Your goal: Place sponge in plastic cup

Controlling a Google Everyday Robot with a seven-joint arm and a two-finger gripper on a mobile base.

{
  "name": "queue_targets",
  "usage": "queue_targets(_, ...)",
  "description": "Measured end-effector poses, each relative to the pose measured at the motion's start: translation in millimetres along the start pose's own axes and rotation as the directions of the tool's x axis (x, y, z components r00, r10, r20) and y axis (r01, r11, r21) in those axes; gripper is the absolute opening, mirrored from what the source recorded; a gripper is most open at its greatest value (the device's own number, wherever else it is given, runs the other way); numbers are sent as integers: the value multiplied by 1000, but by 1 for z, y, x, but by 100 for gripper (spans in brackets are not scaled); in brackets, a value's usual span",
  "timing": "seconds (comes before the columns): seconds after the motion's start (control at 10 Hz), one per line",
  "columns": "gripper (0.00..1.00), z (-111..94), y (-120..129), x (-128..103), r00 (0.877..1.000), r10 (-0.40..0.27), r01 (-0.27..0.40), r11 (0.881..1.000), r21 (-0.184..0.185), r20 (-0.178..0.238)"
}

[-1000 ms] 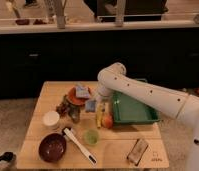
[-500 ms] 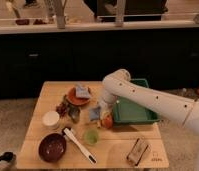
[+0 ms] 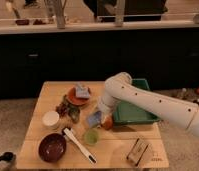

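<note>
In the camera view I see my gripper (image 3: 96,118) clenched on the flat, rectangular blue-grey sponge (image 3: 94,119). Just below it stands the small, round, translucent light green plastic cup (image 3: 91,136) on the wooden table (image 3: 113,148).

You've swung the arm (image 3: 143,97) down-right; the gripper (image 3: 98,116) now carries the sponge (image 3: 94,119) just above the cup (image 3: 91,136).
</note>
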Motion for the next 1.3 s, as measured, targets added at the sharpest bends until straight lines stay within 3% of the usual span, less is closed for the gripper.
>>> queue_targets(0.3, 2, 0, 5, -12, 997, -68, 69, 997, -31, 38)
queue_targets(0.5, 2, 2, 7, -24, 988, -135, 140, 988, -59, 70)
queue_targets(0.9, 2, 3, 19, -41, 955, -269, 283, 954, -103, 126)
queue_targets(1.3, 2, 7, 30, -51, 921, -351, 375, 917, -135, 170)
